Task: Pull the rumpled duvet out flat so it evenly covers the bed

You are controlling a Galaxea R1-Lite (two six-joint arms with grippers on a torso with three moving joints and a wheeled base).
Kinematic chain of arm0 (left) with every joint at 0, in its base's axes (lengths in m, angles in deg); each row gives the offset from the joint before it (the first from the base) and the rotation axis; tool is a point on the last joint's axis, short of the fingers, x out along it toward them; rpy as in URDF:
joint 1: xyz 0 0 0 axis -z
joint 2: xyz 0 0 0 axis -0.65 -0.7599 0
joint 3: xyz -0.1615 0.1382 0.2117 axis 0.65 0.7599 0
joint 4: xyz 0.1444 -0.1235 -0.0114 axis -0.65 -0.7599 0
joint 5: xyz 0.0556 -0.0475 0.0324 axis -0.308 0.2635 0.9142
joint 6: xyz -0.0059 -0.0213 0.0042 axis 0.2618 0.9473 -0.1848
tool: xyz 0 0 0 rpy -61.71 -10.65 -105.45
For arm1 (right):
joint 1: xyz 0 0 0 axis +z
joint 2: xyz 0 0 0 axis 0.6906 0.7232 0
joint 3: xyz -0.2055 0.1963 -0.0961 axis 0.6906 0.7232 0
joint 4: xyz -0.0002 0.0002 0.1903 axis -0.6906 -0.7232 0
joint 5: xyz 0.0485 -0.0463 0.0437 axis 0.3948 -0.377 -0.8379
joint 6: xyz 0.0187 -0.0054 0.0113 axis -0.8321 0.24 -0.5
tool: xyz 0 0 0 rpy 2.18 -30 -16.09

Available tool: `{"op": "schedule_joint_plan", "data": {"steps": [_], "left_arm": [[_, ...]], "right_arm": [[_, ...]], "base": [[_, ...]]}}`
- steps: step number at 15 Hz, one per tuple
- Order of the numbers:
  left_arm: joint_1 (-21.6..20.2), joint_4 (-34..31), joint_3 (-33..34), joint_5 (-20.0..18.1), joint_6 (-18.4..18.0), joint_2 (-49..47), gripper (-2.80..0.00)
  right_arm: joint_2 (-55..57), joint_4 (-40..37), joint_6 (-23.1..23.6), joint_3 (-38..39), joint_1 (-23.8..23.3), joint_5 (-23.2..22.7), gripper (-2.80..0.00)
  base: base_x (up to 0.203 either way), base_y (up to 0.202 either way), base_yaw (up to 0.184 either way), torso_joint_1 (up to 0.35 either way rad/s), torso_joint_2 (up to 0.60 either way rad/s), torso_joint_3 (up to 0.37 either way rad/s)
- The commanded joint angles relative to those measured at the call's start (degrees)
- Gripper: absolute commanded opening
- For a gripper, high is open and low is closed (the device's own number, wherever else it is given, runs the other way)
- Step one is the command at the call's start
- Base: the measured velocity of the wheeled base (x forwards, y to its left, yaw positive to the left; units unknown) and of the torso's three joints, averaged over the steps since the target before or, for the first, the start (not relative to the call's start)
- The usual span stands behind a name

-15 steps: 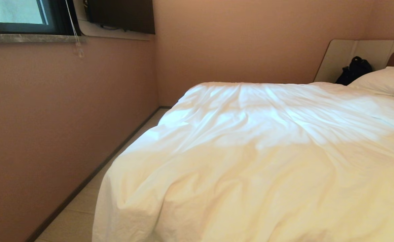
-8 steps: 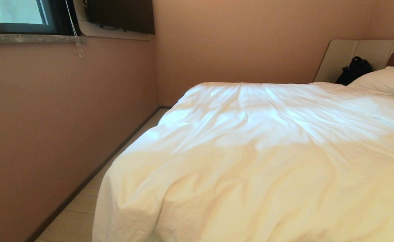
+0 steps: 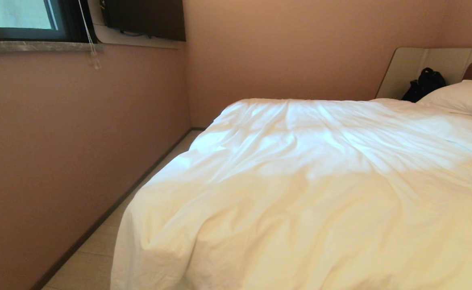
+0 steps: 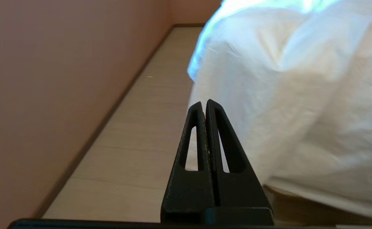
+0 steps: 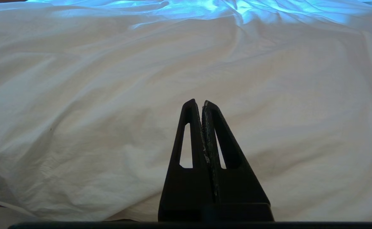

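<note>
Head view: duvet (image 3: 320,193) edge beside open floor strip (image 3: 98,249).

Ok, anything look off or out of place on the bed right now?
The duvet covers the bed but is creased, with a bunched fold at its near left corner. A black bag sits against the headboard beside the pillow. Nothing looks spilled or damaged.

Plain white duvet (image 3: 320,189), pink-tan wall (image 3: 78,141)
</note>
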Motion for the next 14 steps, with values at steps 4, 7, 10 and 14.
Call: {"op": "schedule_joint_plan", "data": {"steps": [4, 7, 10, 14], "left_arm": [[0.0, -0.1, 1.2, -0.2, -0.1, 0.0, -2.8], [0.1, -0.1, 1.2, -0.8, 0.0, 0.0, -2.8], [0.0, 0.1, 1.2, -1.0, 0.0, 0.0, -2.8], [0.1, 0.2, 1.2, -1.0, 0.3, 0.0, -2.8]], "right_arm": [[0.0, 0.0, 0.0, 0.0, 0.0, 0.0, -2.8], [0.1, 0.0, 0.0, 0.0, 0.0, 0.0, -2.8], [0.1, 0.0, 0.0, 0.0, 0.0, 0.0, -2.8], [0.0, 0.0, 0.0, 0.0, 0.0, 0.0, -2.8]], "base": [[0.0, 0.0, 0.0, 0.0, 0.0, 0.0], [0.0, 0.0, 0.0, 0.0, 0.0, 0.0], [0.0, 0.0, 0.0, 0.0, 0.0, 0.0], [0.0, 0.0, 0.0, 0.0, 0.0, 0.0]]}}
